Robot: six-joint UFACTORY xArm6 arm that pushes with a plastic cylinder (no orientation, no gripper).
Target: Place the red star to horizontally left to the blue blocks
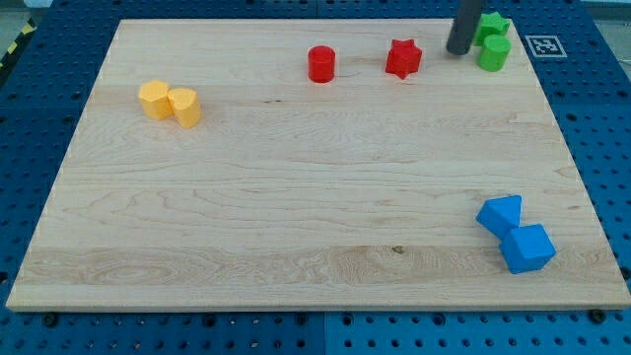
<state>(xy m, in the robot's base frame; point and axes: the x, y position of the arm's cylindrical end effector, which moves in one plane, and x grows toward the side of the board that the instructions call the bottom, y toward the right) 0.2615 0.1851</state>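
Observation:
The red star (403,58) lies near the view's top, right of centre. Two blue blocks touch each other at the view's bottom right: a blue wedge-like block (500,214) and a blue cube-like block (527,248) just below and to the right of it. My tip (457,51) is at the lower end of the dark rod near the view's top right, a short way right of the red star and apart from it. It stands just left of the green blocks.
A red cylinder (321,64) stands left of the red star. Two green blocks (492,41) sit at the top right corner. Two yellow blocks (170,103) sit together at the upper left. The wooden board (296,197) rests on a blue pegboard table.

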